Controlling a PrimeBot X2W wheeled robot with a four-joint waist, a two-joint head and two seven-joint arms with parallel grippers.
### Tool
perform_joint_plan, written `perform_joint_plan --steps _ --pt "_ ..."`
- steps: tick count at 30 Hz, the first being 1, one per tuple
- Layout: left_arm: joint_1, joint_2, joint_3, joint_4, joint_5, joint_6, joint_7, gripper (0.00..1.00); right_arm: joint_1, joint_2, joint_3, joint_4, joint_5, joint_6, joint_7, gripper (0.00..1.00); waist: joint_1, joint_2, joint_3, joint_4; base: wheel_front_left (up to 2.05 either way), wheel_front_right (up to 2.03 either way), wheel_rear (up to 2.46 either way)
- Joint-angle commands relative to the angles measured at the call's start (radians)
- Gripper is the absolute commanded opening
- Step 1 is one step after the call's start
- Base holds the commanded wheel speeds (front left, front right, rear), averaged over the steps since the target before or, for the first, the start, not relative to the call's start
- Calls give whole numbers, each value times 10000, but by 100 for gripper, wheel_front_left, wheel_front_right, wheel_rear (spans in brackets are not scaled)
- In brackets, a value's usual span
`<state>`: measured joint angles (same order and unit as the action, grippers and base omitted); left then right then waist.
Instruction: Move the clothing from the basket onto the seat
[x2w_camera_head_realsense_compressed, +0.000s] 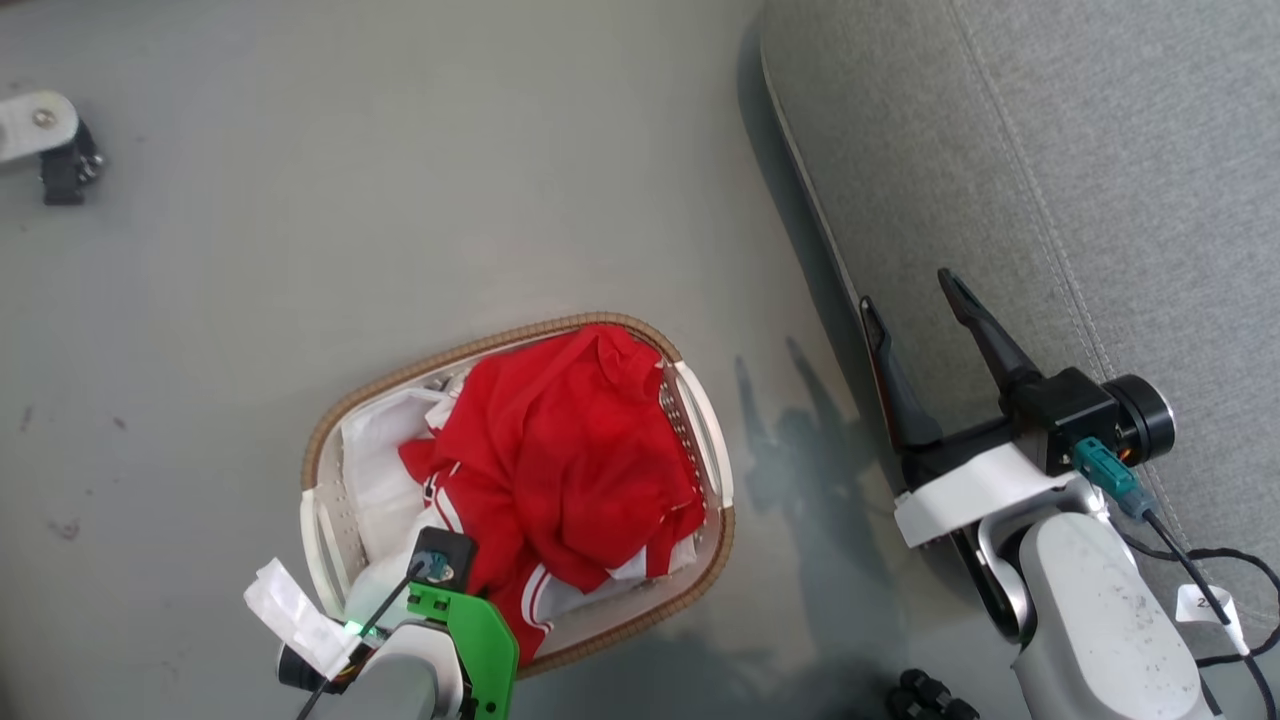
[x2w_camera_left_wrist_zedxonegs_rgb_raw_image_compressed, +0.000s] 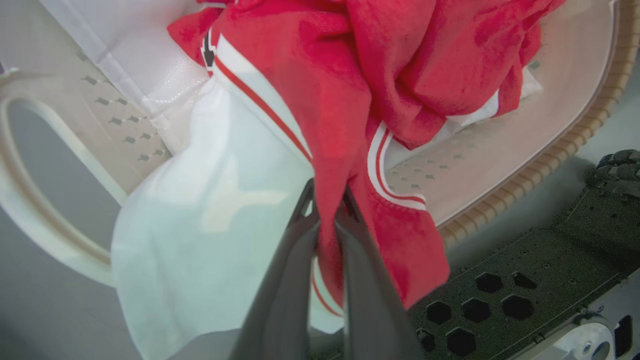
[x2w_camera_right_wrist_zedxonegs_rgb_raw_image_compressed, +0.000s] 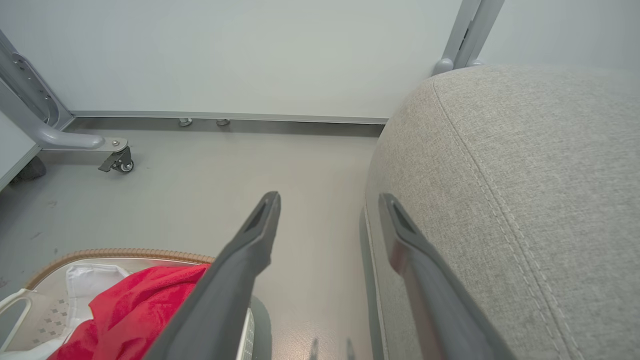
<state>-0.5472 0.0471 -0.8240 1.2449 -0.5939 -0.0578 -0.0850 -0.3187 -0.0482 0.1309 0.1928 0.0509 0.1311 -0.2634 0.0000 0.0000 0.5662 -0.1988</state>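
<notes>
- Left gripper (x2w_camera_left_wrist_zedxonegs_rgb_raw_image_compressed: 327, 200): two dark fingers pressed together on a fold of the red clothing (x2w_camera_left_wrist_zedxonegs_rgb_raw_image_compressed: 400, 65), beside a white-striped hem, at the near end of the basket (x2w_camera_head_realsense_compressed: 500, 345).
- Clothing: heaped inside the basket, reaching the near rim, with a white liner (x2w_camera_head_realsense_compressed: 375, 450) beneath. No red fabric lies on the visible part of the seat (x2w_camera_head_realsense_compressed: 1050, 150).
- Step in hand, as judged: the grasp is made and the lift is not yet begun.
- Right gripper (x2w_camera_head_realsense_compressed: 905, 287): fingers well apart and holding nothing, poised at the seat's edge.
- Seat: grey cushion to the right of the basket, across a strip of floor (x2w_camera_head_realsense_compressed: 400, 150).
- Next move, as judged: raise the fabric clear of the rim without dragging the liner, carry it right over the cushion, then let go.
</notes>
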Motion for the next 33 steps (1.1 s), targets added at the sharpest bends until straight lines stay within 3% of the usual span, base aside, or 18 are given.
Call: perform_joint_plan --steps 1,13,18,27,33 --pt "179 61 -56 0 -43 -73 -155 0 177 -40 -54 66 -101 -6 -21 100 0 0 -520 221 0 0 0" --pt "915 54 -42 -90 -339 -303 -1455 0 1210 -41 -402 413 -539 -6 -21 100 0 0 -2712 1109 0 0 0" --pt "945 143 -257 -478 5 -305 -1748 0 1770 -43 -540 560 -650 -6 -21 100 0 0 -3695 1476 0 0 0" --pt "831 846 -278 -2406 713 -218 -1815 0 2786 -40 -773 702 -741 -6 -21 100 0 0 -5331 1995 0 0 0" --pt "298 1471 -391 -3681 1196 -347 -1818 0 3175 -43 -814 697 -679 -6 -21 100 0 0 -5813 2148 0 0 0"
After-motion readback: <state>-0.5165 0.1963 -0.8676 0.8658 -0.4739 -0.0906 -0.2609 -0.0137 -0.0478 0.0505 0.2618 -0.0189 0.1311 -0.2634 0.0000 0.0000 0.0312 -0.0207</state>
